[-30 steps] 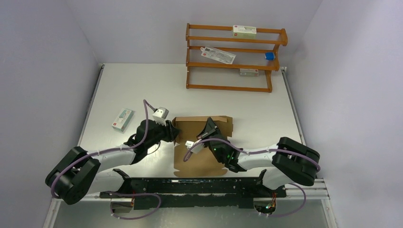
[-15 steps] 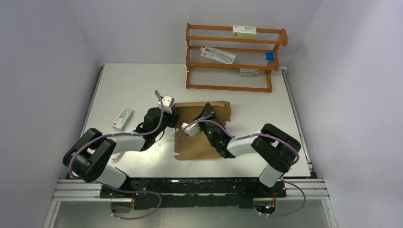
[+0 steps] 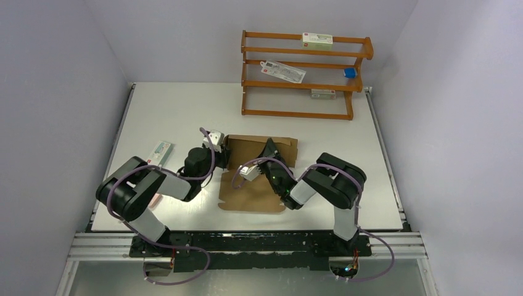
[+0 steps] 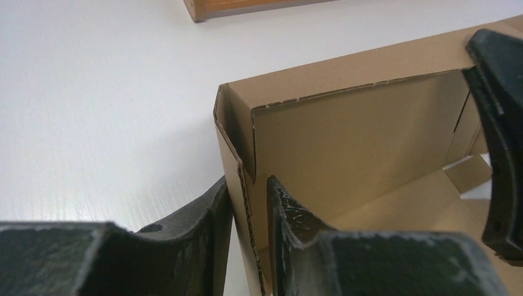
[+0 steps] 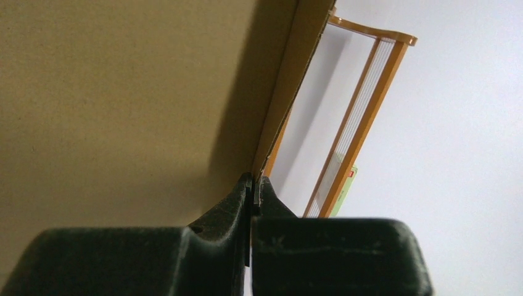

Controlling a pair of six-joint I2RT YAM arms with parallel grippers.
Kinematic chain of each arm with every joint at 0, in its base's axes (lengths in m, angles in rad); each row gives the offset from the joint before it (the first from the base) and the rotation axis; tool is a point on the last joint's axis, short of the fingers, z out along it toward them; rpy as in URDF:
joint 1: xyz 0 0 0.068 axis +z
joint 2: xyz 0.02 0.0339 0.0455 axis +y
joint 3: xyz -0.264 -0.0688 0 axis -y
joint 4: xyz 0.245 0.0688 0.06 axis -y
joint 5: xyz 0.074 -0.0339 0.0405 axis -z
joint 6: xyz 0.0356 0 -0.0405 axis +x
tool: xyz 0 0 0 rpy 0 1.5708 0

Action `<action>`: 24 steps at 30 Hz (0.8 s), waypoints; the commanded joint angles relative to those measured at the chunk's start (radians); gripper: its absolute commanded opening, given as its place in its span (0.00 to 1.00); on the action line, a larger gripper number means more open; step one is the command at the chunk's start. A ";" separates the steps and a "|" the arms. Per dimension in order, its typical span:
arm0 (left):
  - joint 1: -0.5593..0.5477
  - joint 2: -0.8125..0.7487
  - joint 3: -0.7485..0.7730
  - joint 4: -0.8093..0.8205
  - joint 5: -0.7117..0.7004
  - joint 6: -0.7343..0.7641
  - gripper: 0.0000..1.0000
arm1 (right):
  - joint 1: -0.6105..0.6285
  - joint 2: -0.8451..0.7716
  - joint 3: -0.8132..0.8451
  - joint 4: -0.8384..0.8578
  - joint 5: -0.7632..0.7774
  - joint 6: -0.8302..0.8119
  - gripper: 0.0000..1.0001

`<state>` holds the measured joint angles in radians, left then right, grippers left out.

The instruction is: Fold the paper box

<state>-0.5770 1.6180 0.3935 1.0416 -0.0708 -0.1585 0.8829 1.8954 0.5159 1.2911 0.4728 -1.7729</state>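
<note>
Top external: paper box point(image 3: 250, 196) sits at the middle of the table point(image 3: 185, 111), half-formed, back wall standing at 12 o'clock. My left jaws stand open around its 9 o'clock side wall, which the left wrist view shows between them. My right jaws grip a raised flap edge toward 1 o'clock. Judgement: swing both panels along their scores together, grips firm, base flat, so tabs seat rather than buckle.

A wooden rack point(image 3: 296, 113) stands at the far edge of the table point(image 3: 185, 105) — white carton point(image 3: 317, 41) on top, flat packet point(image 3: 282, 71) and blue cube point(image 3: 350, 73) on the middle shelf, small carton point(image 3: 323, 94) below. Another carton point(image 3: 160, 152) lies far left
</note>
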 commanded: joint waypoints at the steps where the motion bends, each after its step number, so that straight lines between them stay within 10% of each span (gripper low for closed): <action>1: -0.011 -0.006 -0.046 0.199 0.055 -0.027 0.33 | 0.030 0.036 -0.053 0.335 -0.011 -0.055 0.00; 13: 0.030 -0.281 -0.092 0.007 0.045 -0.098 0.67 | 0.045 -0.023 -0.052 0.311 -0.007 -0.089 0.00; 24: 0.282 -0.491 -0.069 -0.275 0.152 -0.196 0.73 | 0.038 -0.098 -0.025 0.207 -0.035 -0.074 0.00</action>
<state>-0.3653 1.1122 0.3107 0.8883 -0.0082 -0.3042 0.9230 1.8229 0.4725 1.3243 0.4561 -1.8233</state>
